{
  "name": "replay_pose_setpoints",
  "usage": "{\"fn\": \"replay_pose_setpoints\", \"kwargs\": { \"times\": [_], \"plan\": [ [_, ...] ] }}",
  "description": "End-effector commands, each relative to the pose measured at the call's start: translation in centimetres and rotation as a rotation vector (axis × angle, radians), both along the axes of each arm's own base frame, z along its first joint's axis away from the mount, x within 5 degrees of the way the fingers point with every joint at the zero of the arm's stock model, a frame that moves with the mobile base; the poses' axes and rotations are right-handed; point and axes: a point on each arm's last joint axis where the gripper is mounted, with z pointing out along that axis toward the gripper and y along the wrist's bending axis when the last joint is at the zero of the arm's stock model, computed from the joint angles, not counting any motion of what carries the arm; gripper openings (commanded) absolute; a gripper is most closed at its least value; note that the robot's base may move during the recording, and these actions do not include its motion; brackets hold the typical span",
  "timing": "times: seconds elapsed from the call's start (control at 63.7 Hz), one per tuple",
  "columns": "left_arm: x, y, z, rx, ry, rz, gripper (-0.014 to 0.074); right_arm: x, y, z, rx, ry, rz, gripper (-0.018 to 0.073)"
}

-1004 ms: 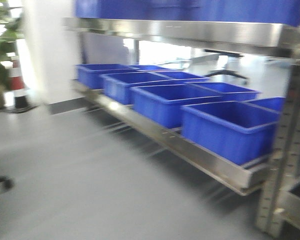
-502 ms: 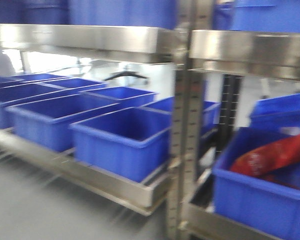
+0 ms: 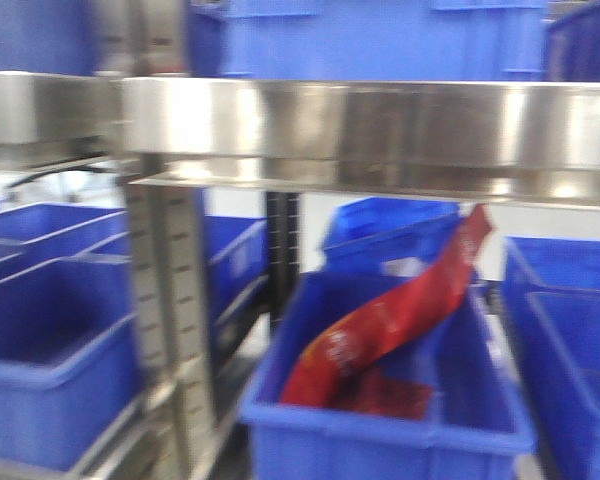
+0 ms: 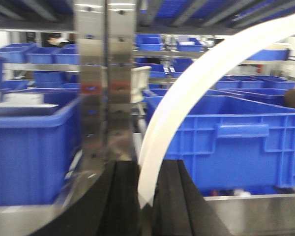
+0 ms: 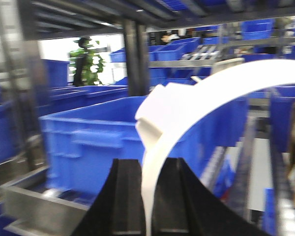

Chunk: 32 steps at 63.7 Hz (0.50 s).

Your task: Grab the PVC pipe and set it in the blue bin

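Observation:
A long curved white strap runs up from between the black fingers of my left gripper, which holds nothing. My right gripper holds nothing either, and has a like white strap of its own. A small white rounded piece, probably the PVC pipe, peeks out from behind a steel upright on the shelf; most of it is hidden. A large blue bin stands on the steel shelf ahead of the left gripper. Another blue bin stands ahead of the right gripper.
In the front view a blue bin holds a red bag. A perforated steel upright stands left of it, with a steel shelf beam overhead. More blue bins fill the racks on both sides.
The front view has swung right along the rack. The row of empty blue bins slid off to the left, and the bin with the red bag now sits in the middle.

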Motion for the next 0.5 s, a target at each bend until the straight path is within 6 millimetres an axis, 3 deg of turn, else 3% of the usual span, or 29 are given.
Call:
{"fn": "replay_pose_setpoints", "kwargs": {
  "times": [0.0,0.486],
  "plan": [
    [-0.15,-0.04,0.32,-0.015,-0.023,-0.009,-0.0111,-0.19,-0.05,0.24,-0.003,-0.031,-0.004,-0.0168],
    [-0.15,-0.04,0.32,-0.015,-0.023,-0.009,-0.0111,-0.19,-0.05,0.24,-0.003,-0.031,-0.004,-0.0168]
  ]
}}
